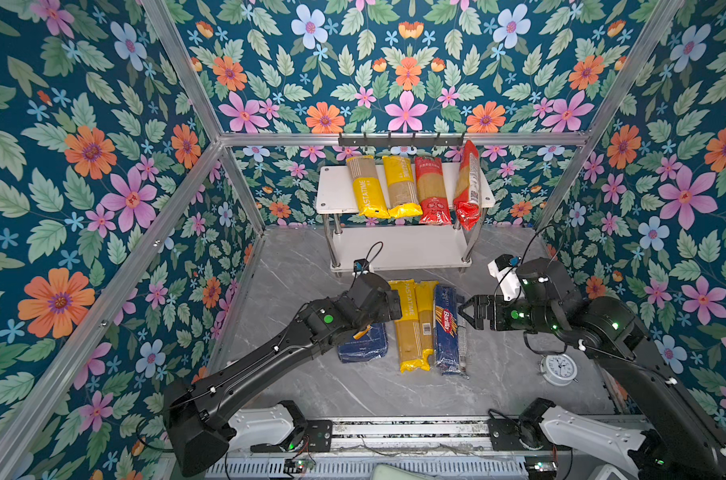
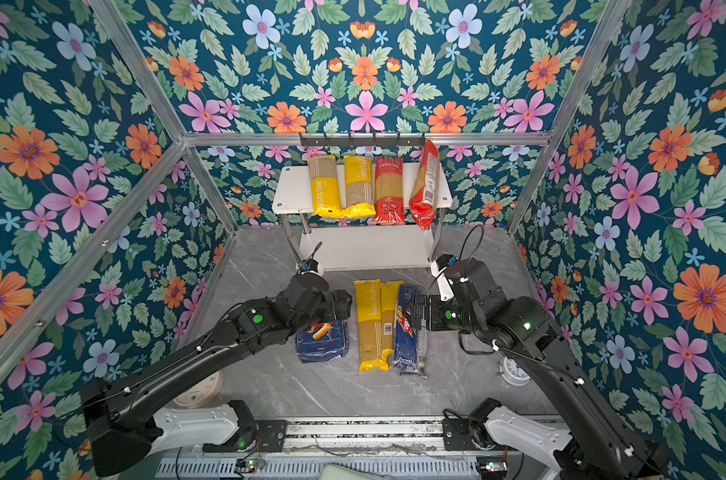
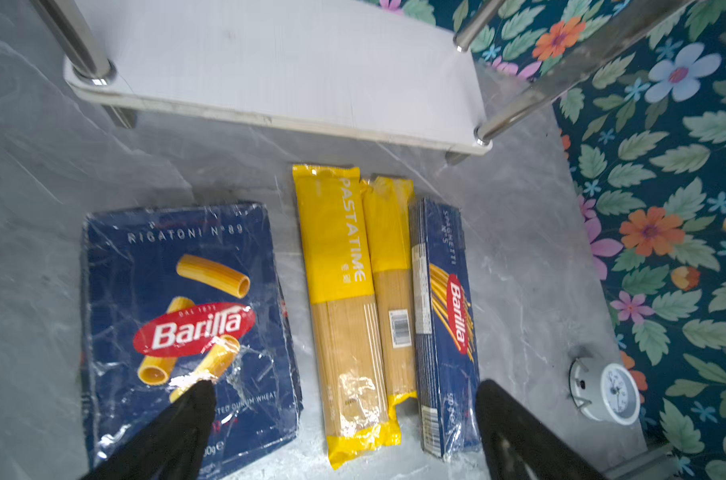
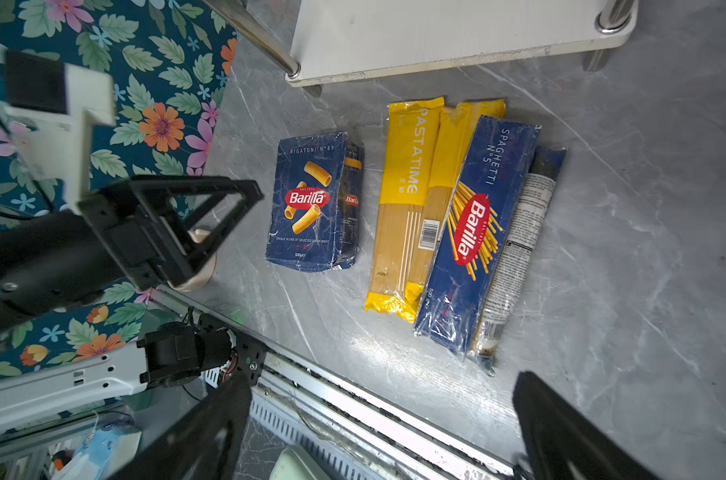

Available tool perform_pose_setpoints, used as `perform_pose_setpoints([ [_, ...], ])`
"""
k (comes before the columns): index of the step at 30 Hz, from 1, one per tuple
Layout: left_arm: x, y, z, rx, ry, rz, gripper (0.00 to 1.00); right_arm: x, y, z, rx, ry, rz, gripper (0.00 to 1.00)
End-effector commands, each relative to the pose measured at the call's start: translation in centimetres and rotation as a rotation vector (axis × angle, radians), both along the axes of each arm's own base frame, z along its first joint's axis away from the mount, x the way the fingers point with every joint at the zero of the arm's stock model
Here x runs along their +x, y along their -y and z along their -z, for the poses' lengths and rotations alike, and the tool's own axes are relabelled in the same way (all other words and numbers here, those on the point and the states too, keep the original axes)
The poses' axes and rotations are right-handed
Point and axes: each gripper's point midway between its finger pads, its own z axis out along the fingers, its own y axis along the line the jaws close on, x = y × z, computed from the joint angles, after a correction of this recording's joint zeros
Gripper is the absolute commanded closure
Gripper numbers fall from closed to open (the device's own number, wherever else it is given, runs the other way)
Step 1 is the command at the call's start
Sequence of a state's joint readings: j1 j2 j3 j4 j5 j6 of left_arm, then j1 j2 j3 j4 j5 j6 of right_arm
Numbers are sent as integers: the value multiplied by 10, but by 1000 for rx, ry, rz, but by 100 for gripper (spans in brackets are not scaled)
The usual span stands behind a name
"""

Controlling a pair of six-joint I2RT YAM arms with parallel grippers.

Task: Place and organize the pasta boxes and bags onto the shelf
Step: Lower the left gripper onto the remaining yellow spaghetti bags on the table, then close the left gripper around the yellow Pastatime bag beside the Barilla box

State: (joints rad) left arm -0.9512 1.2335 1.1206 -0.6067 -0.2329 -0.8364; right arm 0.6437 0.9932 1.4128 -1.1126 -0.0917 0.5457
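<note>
Left gripper (image 3: pixel 344 386) and right gripper (image 4: pixel 377 380) both spread wide, empty. Pasta box (image 3: pixel 186 316) lies flat, nine o'clock of the loose bags (image 3: pixel 336 291). Stiff, light, slick-wrapped: I'd pinch across its narrow sides.

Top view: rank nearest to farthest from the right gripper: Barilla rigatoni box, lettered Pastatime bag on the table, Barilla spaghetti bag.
1. Barilla spaghetti bag, right beside the right gripper.
2. Pastatime bag, one place further left.
3. Barilla rigatoni box, leftmost of the three.
</note>
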Motion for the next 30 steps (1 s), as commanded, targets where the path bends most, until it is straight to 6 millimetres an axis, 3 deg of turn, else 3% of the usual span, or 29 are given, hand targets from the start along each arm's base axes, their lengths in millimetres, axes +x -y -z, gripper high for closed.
perform_pose_setpoints([
  [1, -4, 19, 15, -43, -23, -13, 0, -11, 12, 11, -40, -27, 43, 1],
  [9, -29, 66, 84, 9, -137, 74, 1, -31, 24, 24, -44, -49, 67, 1],
  [15, -43, 61, 134, 95, -224, 73, 1, -38, 35, 24, -76, -48, 71, 1],
  [24, -49, 69, 174, 167, -305, 106, 1, -45, 46, 29, -78, -48, 94, 1],
  [30, -48, 60, 194, 303, -339, 98, 0, -49, 52, 29, -81, -42, 113, 1],
])
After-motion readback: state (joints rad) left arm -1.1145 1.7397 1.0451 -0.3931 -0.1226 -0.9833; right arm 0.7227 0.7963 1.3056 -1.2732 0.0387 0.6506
